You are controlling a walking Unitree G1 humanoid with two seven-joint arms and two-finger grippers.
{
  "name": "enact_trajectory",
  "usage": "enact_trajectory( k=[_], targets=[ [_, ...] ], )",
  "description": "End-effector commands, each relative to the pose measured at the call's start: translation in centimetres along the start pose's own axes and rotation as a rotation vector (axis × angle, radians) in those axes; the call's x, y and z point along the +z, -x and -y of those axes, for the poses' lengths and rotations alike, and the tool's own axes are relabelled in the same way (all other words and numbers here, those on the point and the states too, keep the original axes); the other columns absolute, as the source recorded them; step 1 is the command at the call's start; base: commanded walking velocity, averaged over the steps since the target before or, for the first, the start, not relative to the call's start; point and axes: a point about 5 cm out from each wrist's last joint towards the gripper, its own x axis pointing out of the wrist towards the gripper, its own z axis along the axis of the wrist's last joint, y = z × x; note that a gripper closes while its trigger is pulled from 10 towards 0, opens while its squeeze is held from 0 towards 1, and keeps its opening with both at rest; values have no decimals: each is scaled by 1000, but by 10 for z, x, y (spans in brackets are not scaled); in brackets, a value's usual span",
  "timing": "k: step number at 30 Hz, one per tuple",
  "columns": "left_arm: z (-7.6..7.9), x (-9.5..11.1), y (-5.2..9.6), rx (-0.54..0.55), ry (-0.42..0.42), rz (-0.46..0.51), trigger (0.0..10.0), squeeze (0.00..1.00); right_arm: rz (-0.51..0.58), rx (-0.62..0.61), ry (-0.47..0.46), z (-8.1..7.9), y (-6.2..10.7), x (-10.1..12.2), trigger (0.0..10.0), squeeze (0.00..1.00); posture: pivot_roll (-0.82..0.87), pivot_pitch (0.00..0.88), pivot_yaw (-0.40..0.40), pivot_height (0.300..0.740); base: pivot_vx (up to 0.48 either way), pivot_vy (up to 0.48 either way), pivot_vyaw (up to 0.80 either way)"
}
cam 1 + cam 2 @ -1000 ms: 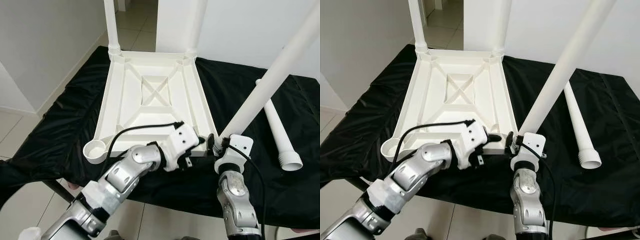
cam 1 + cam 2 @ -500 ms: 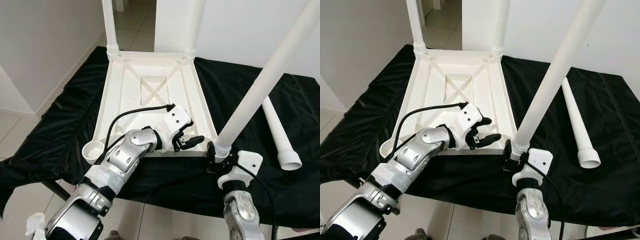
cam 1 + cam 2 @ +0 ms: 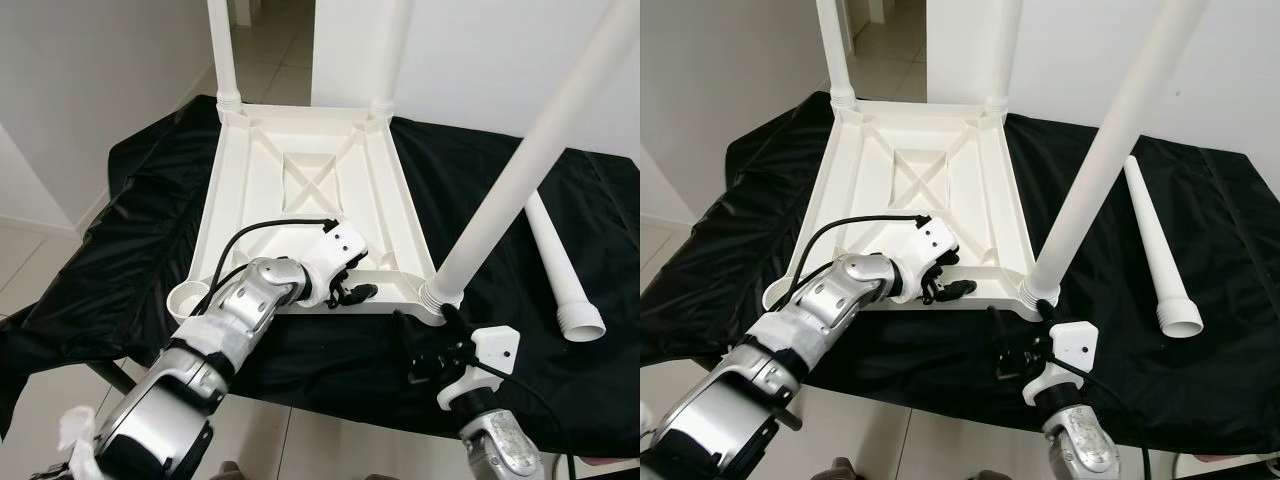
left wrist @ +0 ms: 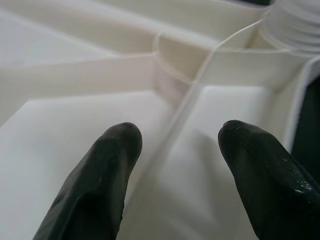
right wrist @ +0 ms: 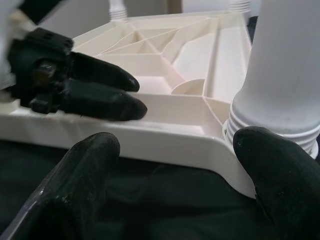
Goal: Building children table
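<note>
The white table top (image 3: 250, 180) lies upside down on a black cloth. Two legs (image 3: 222, 50) stand in its far corners. A third leg (image 3: 510, 170) stands tilted in the near right corner socket (image 3: 440, 295). My right gripper (image 3: 425, 335) is open just in front of that corner, off the leg; the leg's ribbed base (image 5: 280, 100) sits by one finger. My left gripper (image 3: 358, 293) is open, its fingers (image 4: 100, 190) resting over a rib on the near edge of the top. A fourth leg (image 3: 560, 270) lies loose on the cloth at the right.
The near left corner socket (image 3: 190, 298) holds nothing. The black cloth (image 3: 130, 260) hangs over the work table's front and left edges. A white wall stands behind, with a tiled doorway (image 3: 270, 40) beyond the far legs.
My right gripper has let go of the third leg and drawn back toward me; the leg stays in the near right socket. My left gripper has slid left from that corner onto the near edge.
</note>
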Motion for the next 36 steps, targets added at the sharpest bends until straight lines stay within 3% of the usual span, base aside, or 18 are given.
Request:
enact_trajectory(
  k=[1, 5, 16, 17, 19, 20, 36],
  targets=[
    [-17, -8, 2, 262, 18, -54, 10000, 0, -13, -2, -13, 5, 2, -1, 10000, 0, -33, 1, 4, 740, 0, 0, 0],
    [-30, -12, 5, 361, 40, -114, 10000, 0, 16, -11, 1, 19, 0, 8, 10000, 0, -32, 0, 4, 740, 0, 0, 0],
    [-45, -14, 8, 466, 94, -144, 10000, 0, 24, 34, 9, 17, -6, 12, 10000, 0, -32, 4, 1, 740, 0, 0, 0],
    [-46, -15, 9, 477, 100, -152, 6980, 0, 25, 37, 7, 17, -6, 13, 10000, 0, -32, 7, 2, 740, 0, 0, 0],
    [-47, -15, 10, 483, 100, -158, 6980, 0, 26, 38, 6, 17, -6, 13, 10000, 0, -32, 7, 2, 740, 0, 0, 0],
    [-49, -17, 11, 495, 99, -163, 0, 0, 28, 35, 7, 18, -5, 13, 10000, 0, -34, 9, 3, 740, 0, 0, 0],
    [-54, -22, 15, 520, 76, -200, 0, 0, 31, 24, 14, 23, -7, 15, 10000, 0, -31, 12, 3, 740, 0, 0, 0]
  ],
)
